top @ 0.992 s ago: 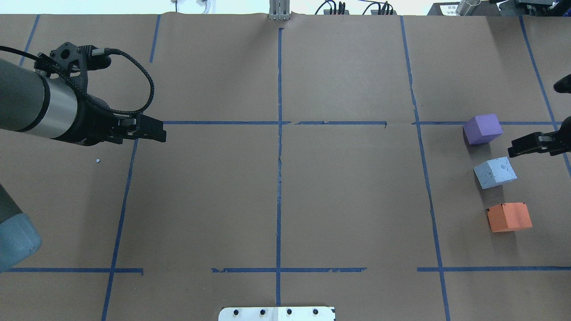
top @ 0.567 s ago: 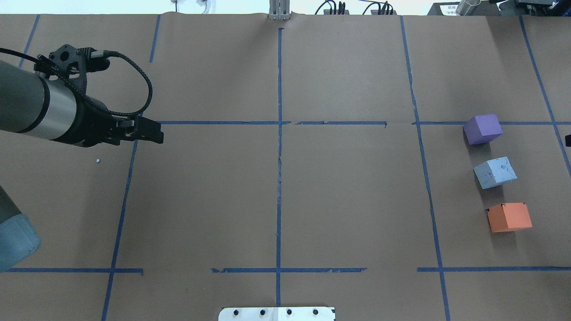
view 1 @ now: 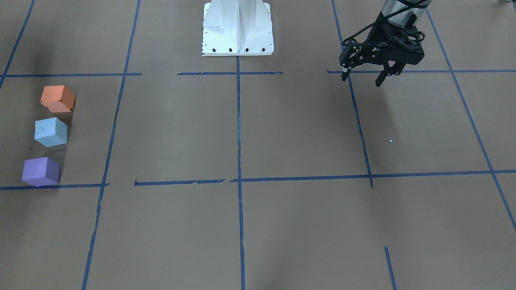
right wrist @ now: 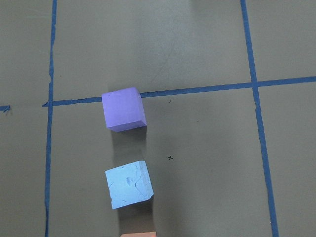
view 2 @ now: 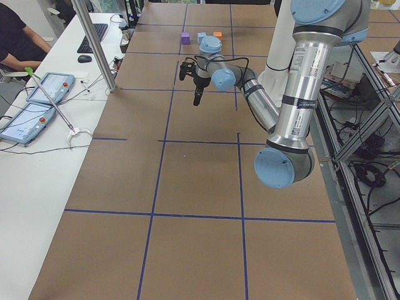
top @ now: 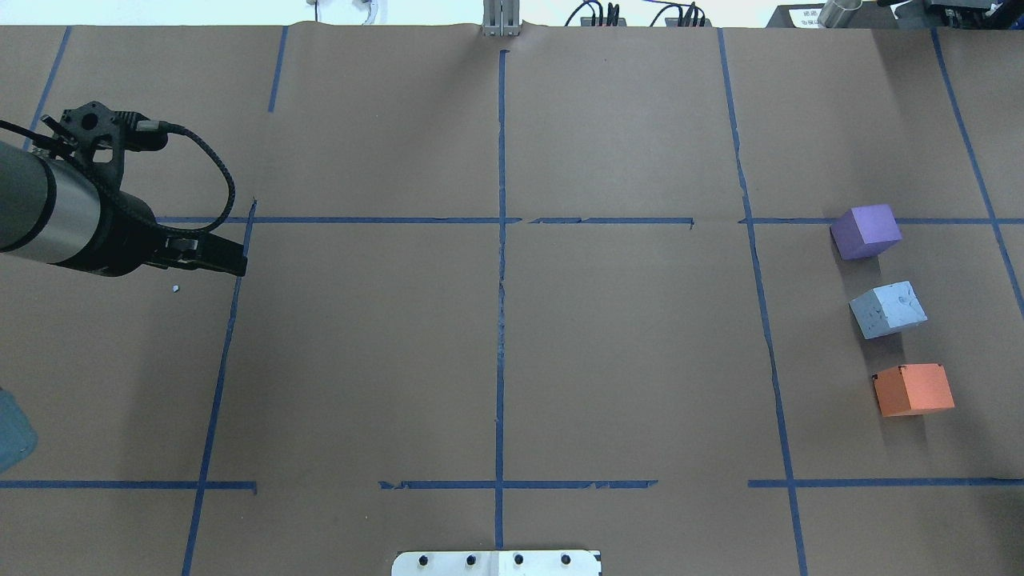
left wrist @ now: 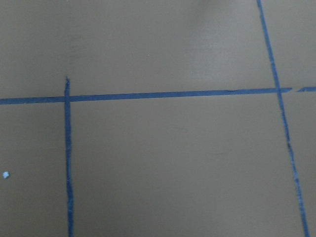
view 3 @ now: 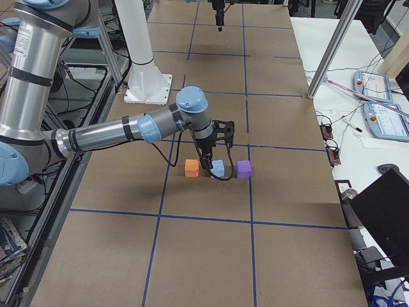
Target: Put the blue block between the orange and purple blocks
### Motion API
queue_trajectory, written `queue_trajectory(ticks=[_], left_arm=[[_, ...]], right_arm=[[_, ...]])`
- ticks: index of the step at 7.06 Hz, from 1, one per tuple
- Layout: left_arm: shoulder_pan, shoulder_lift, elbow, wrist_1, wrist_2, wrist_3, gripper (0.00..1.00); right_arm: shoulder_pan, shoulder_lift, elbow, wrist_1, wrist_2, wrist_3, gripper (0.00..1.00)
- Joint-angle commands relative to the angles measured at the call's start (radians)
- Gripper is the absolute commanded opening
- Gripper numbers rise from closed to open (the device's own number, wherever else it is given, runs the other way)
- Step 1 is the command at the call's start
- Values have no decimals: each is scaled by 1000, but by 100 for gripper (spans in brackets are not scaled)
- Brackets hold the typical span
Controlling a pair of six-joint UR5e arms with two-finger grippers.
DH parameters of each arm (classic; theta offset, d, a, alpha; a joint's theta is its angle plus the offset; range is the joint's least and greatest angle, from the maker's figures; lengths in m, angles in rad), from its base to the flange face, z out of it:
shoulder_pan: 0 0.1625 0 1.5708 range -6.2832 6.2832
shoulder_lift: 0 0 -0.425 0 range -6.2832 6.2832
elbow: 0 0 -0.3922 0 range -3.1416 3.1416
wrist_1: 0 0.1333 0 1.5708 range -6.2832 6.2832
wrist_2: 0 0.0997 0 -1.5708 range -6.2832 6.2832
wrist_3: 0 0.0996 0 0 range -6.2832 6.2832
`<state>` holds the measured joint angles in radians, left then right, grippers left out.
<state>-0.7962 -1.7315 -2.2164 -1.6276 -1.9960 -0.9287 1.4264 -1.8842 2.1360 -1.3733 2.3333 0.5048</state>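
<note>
The pale blue block (top: 888, 309) rests on the table at the far right, between the purple block (top: 866, 230) behind it and the orange block (top: 914, 389) in front of it, with gaps on both sides. All three also show in the front view as orange (view 1: 58, 98), blue (view 1: 50, 131) and purple (view 1: 41, 171). My left gripper (view 1: 361, 79) is open and empty, far away on the left side (top: 232, 264). My right gripper (view 3: 216, 157) shows only in the right side view, raised near the blocks; it is open. Its wrist view looks down on the purple block (right wrist: 123, 108) and the blue block (right wrist: 129, 184).
Brown paper with blue tape lines covers the table. The white robot base plate (view 1: 238, 28) is at the robot's edge. A small white speck (top: 175, 288) lies near the left gripper. A side desk with tablets (view 2: 47, 87) and a metal post (view 2: 94, 44) stand beyond the table.
My right gripper has drawn back out of the overhead view to the right. My left arm has pulled back to the left. The blocks have not moved.
</note>
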Motion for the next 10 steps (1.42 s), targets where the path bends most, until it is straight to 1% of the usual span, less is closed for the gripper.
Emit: queue_trajectory(ticks=[1,2,3,4,5,6,7,8,9,10], left_arm=[[-41,74,-9,0,-6,146,100],[-72,117,-9,-2,-12,231,100],[-90,154,-9,-2,-12,305,100],[-130,185,-11,0,-20,373,100],[-199,213,-3,2,-93,457,100],[-295,239,7,3,-193,563,100],[-345,278,23,9,-240,640,100],[-389,288,59,9,-265,663,100],[-449,303,99,8,-352,713,100],[-525,305,153,8,-407,805,100]], right_arm=[[40,-18,-4,-4,55,-84,100],[42,-16,-16,-4,54,-107,100],[45,-16,-37,-7,54,-179,100],[69,-10,-34,-71,55,-245,100],[83,-7,-36,-137,55,-308,100],[91,23,-38,-198,55,-342,100],[91,34,-38,-223,55,-345,100],[91,33,-39,-224,55,-345,100],[91,34,-45,-225,55,-344,100],[91,34,-44,-228,55,-344,100]])
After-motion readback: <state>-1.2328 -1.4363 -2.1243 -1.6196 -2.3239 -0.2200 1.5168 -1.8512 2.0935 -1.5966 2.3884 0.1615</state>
